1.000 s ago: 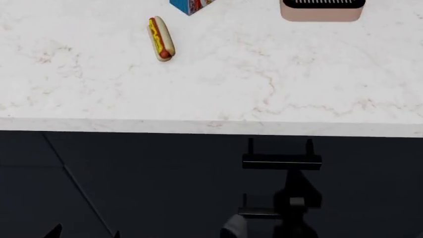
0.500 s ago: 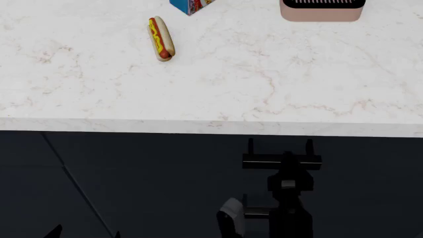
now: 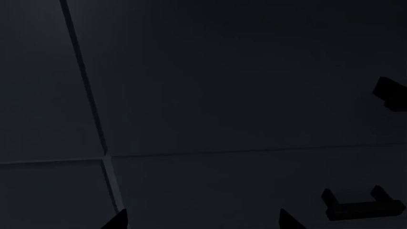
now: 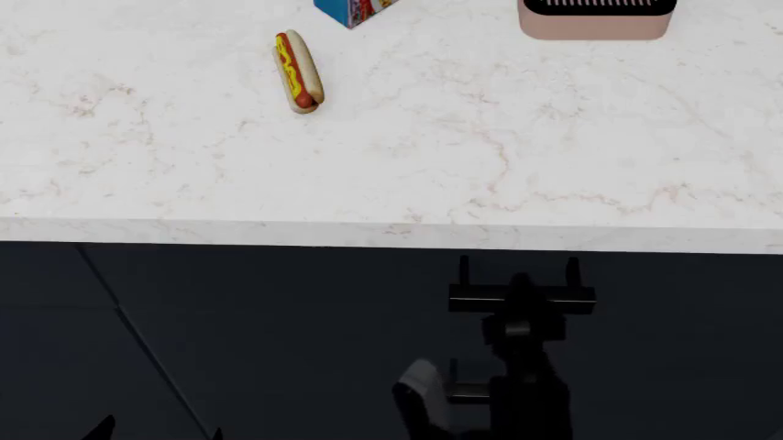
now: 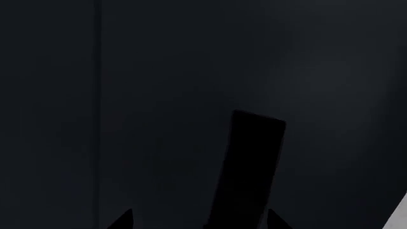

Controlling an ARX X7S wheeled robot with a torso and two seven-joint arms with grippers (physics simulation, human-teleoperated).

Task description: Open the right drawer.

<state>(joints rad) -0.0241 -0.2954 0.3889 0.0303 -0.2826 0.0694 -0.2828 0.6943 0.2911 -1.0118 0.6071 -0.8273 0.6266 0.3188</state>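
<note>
Wide dark navy right drawer (image 4: 367, 302) shut, under white marble counter (image 4: 391, 165). Black right gripper (image 4: 520, 291) at its short black bar handle (image 4: 471, 299); jaw gap unclear. Left gripper (image 3: 202, 220) fingertips apart, low, holding nothing.

A white marbled worktop (image 4: 490, 156) fills the far part of the head view, with a pale front edge. On it, toward the far left, lies a hot dog (image 4: 299, 71) in its bun, striped with mustard. Farther back a blue printed box (image 4: 355, 9) and a pink appliance (image 4: 596, 18) with a dark slotted top are cut off by the edge.
</note>
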